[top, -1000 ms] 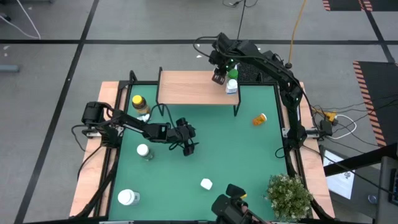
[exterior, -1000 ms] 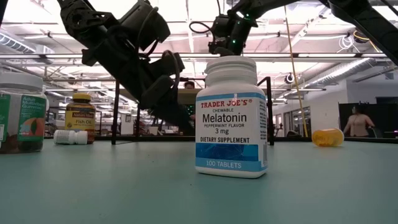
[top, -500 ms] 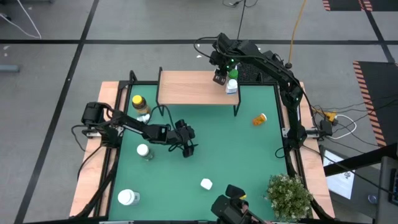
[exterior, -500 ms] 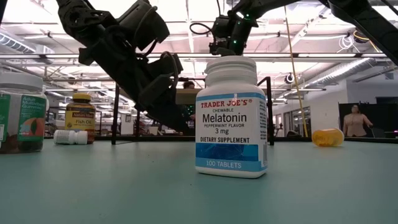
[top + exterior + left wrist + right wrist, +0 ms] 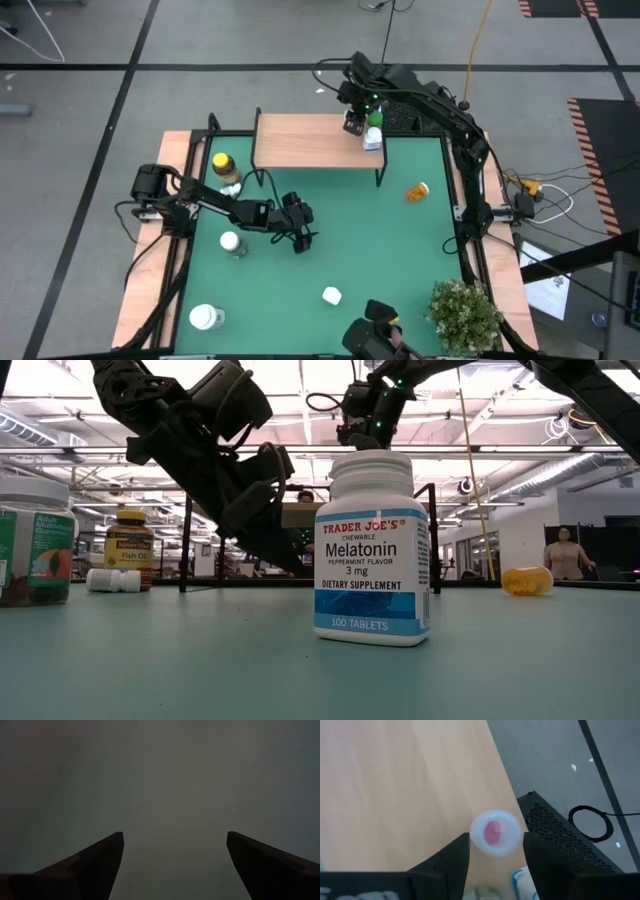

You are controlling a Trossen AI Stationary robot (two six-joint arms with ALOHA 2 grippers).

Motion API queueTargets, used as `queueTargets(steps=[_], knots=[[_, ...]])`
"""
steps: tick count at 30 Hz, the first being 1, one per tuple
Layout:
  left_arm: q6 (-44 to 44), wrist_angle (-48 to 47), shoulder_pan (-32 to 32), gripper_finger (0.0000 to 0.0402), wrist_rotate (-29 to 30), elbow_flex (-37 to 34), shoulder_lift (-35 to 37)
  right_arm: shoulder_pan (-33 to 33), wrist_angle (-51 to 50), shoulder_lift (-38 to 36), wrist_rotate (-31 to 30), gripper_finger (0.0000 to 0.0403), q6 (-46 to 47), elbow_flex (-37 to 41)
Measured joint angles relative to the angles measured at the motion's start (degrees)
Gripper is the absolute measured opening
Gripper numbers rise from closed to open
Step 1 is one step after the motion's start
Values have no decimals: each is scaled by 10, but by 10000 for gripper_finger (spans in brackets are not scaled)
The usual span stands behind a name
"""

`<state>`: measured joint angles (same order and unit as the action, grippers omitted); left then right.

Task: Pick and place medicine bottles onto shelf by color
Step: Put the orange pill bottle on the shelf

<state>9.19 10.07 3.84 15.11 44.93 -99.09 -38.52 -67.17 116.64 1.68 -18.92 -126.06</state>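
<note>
My right gripper (image 5: 352, 123) hovers open over the right part of the light-wood shelf (image 5: 300, 140). In the right wrist view a white-capped bottle with a pink spot on top (image 5: 495, 832) stands on the shelf board (image 5: 395, 785) between and below my fingertips. A green-capped bottle (image 5: 374, 118) and a white bottle (image 5: 371, 140) stand on the shelf beside this gripper. My left gripper (image 5: 299, 236) hangs open over bare green mat (image 5: 170, 795), near no bottle.
On the mat stand an amber yellow-capped bottle (image 5: 222, 165), white bottles (image 5: 232, 243) (image 5: 206, 317) and a small Melatonin bottle (image 5: 331, 296). A small white bottle (image 5: 232, 188) and an orange one (image 5: 417, 190) lie on it. A potted plant (image 5: 465, 315) fills the near right corner.
</note>
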Motion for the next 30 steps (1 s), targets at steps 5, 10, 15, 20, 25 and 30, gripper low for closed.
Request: queueTargets(steps=[5, 10, 15, 20, 25, 30], knots=[[-12, 1, 0, 356, 0, 0, 0, 21, -29, -42, 0, 180, 0, 0], [-18, 7, -1, 356, 5, 0, 0, 58, -81, -108, 0, 180, 22, 0], [-29, 9, -1, 356, 5, 0, 0, 106, -171, -182, -2, 180, 86, 0], [-25, 16, -1, 356, 6, 0, 0, 158, -231, -257, -20, 180, 168, 0], [-24, 36, 0, 356, 6, 0, 0, 211, -230, -339, -79, 180, 230, 41], [-25, 39, 2, 356, 5, 0, 0, 242, -228, -424, -77, 180, 264, 136]])
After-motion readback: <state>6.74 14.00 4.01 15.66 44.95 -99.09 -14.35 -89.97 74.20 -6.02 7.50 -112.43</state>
